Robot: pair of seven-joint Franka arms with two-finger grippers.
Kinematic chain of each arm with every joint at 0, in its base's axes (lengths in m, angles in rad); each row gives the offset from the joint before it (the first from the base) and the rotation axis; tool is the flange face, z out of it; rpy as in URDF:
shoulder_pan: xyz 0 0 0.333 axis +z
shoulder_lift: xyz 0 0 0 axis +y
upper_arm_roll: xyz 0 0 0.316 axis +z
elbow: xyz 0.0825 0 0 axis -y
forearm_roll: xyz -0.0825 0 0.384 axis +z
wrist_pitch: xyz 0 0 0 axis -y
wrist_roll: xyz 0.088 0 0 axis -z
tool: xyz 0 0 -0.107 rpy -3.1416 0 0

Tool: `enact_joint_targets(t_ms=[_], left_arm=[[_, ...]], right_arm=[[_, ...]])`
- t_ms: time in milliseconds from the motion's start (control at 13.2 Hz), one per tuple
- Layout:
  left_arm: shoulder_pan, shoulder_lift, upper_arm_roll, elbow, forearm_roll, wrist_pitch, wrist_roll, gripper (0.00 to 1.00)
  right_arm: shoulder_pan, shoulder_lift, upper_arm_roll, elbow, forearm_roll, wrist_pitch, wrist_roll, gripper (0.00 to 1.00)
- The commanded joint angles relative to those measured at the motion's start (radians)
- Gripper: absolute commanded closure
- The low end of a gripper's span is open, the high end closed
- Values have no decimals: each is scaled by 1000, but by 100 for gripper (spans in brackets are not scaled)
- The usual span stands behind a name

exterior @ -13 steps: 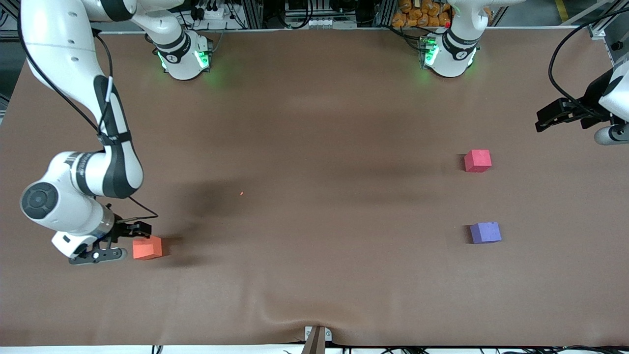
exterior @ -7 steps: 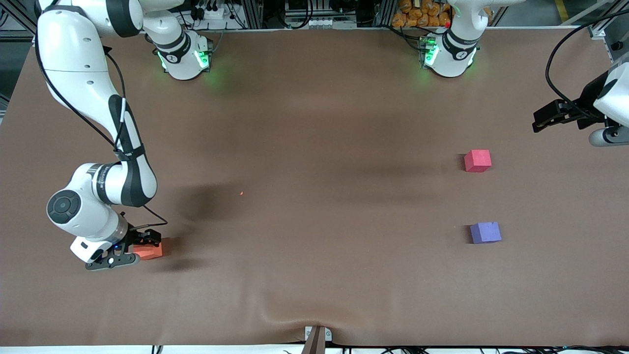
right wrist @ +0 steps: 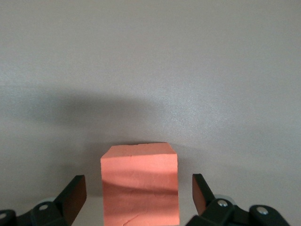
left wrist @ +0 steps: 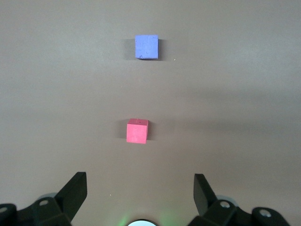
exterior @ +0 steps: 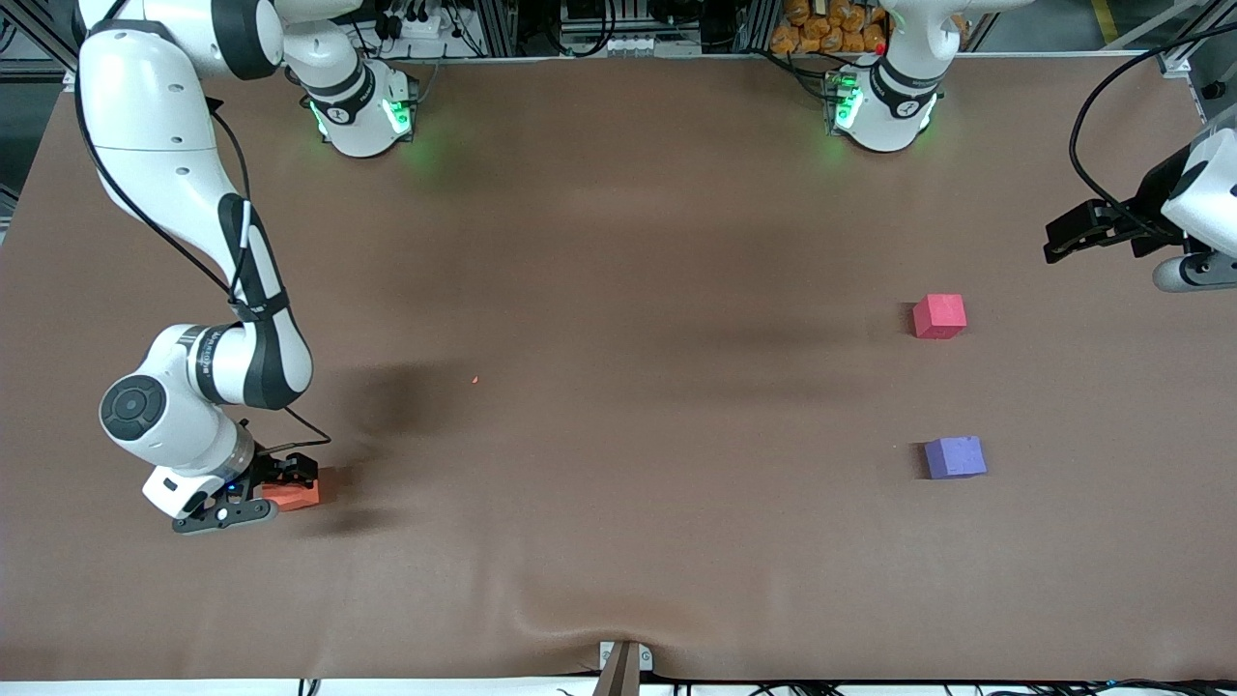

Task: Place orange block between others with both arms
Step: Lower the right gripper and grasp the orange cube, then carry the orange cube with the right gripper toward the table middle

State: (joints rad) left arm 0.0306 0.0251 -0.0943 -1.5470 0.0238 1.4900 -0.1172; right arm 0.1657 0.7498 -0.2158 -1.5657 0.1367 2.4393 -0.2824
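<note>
Orange block [exterior: 295, 493] half covered by right hand [exterior: 259, 488] in front view; its near end cut off by the right wrist view's edge. Left arm [exterior: 1198, 208] runs off frame edge; left hand's [left wrist: 138, 193] finger bases cropped in wrist view.

Orange block between our right gripper's spread fingers

We see the orange block [right wrist: 140, 183] sitting on the brown table cover [right wrist: 150, 61], squarely in the gap of the right gripper [right wrist: 138, 193]. Its two black fingers [right wrist: 75, 194] stand wide on either side of the cube, each with a clear strip of cover between it and the foam, so nothing is clamped. A band of shadow lies across the block's top face, and a broader soft shadow spreads on the cover around it.
</note>
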Motion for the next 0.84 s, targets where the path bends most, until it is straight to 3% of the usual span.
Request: enact_joint_targets(t_ms=[0,304,532,608,759], left_arm=[[11,-30,-7,-31,-19,13,16,0],[12,-30,-22,-39,-19,15,17,0],[11,-28,-24,-51,-19,16,17,0],[11,-28,-24,-53,-19,19,16,0],[11,-28,-25,-61,-19,30,17,0]], right_arm=[[-18,28,13,15,24,39,-38,0],[-63,45,70,15,32,61,-38,0],[-61,43,70,16,83,58,-38,38],[-57,42,70,18,83,55,-38,47],[-49,33,84,22,84,50,-37,56]])
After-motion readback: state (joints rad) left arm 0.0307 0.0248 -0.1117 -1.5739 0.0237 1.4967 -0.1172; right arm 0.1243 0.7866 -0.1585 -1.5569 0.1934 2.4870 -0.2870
